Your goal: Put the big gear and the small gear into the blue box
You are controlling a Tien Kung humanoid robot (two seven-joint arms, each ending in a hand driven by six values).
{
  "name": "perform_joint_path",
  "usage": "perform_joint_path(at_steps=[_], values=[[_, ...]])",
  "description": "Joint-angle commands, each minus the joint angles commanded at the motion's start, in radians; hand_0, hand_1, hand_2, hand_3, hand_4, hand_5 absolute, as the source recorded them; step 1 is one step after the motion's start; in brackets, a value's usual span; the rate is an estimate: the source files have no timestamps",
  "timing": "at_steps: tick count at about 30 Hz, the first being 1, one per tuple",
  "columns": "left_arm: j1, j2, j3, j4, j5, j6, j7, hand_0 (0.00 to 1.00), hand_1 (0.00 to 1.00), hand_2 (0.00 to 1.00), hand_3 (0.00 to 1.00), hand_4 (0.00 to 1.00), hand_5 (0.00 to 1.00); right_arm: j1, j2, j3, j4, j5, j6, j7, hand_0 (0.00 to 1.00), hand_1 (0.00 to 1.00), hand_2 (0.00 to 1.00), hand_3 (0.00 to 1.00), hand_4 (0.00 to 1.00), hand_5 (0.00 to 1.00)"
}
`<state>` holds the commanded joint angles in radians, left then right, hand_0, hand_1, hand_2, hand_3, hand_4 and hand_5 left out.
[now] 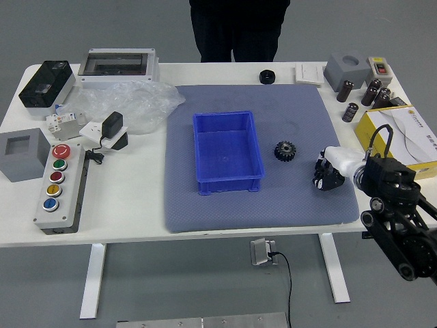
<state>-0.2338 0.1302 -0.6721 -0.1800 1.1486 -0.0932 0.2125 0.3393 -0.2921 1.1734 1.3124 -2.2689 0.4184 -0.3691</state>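
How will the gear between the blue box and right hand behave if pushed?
The gear lies flat, so it should slide rather than roll. Its toothed body looks rigid, unlikely to bend. Low on the mat, it probably won't tip.

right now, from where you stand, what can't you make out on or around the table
All in the head view:
- Whether the right hand has a gear: the hand itself covers whatever is in or under it.
- Left hand: out of view.
- Right arm's upper part: cut off by the right edge.
- The person's upper body and head: cut off by the top edge.
- Print on the yellow box: too small.
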Motion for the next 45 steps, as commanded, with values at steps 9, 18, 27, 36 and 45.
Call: perform_joint_path(at_steps=[9,18,27,36,45], values=[[-0.001,0.000,-0.002,0.000,0.001,0.001,-0.001,0.779,0.748,0.739,0.674,0.546,0.245,0.005,-0.002,0.001,-0.007,0.000,-0.006,0.002,0.607,0.493,0.523,0.584,0.576,0.252],[-0.001,-0.001,-0.002,0.000,0.000,0.001,0.000,0.779,0.747,0.738,0.674,0.546,0.245,0.005,-0.002,0.000,-0.013,0.000,-0.014,0.008,0.601,0.477,0.511,0.569,0.524,0.190],[-0.002,-0.001,-0.003,0.000,0.000,0.001,-0.001,0.779,0.747,0.737,0.674,0.546,0.245,0.006,-0.001,0.001,-0.021,0.000,-0.030,0.014,0.607,0.462,0.492,0.533,0.453,0.063],[-0.002,-0.001,-0.004,0.000,0.001,0.001,-0.001,0.779,0.747,0.737,0.674,0.547,0.244,0.009,-0.001,0.007,-0.017,0.000,-0.040,0.017,0.607,0.456,0.477,0.514,0.459,0.064],[-0.002,0.000,-0.005,0.000,0.001,0.001,0.000,0.779,0.747,0.737,0.675,0.548,0.244,0.017,-0.004,0.021,0.003,0.000,-0.042,0.015,0.602,0.449,0.464,0.490,0.481,0.085]])
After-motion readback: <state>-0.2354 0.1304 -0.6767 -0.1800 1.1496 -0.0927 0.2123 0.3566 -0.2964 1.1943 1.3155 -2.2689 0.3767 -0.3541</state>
